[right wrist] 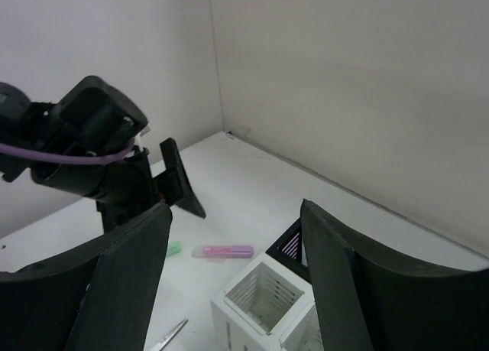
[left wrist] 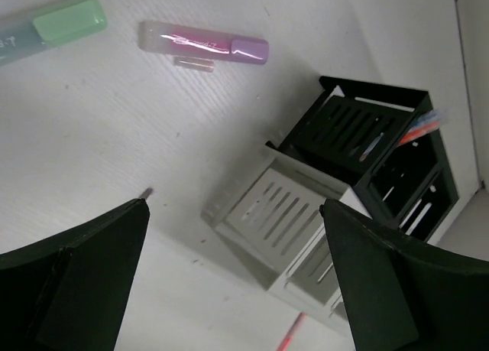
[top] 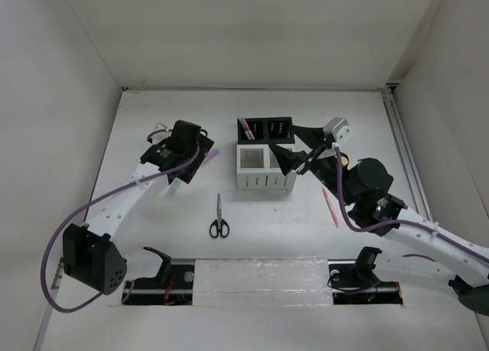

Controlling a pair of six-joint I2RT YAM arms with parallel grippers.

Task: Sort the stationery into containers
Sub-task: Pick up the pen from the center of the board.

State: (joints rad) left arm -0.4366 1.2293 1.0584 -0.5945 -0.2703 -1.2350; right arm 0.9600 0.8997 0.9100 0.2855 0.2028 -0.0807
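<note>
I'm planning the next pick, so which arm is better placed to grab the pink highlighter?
Left. The left gripper hangs open close to the pink highlighter; the right gripper sits over the containers, farther away.

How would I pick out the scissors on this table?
Find the joined black and white slotted boxes in the middle of the white table. In front of their left corner, toward the near edge, lie the scissors, closed, tips pointing at the boxes. Black looped handles set them apart from the thin red pen lying to the right.
</note>
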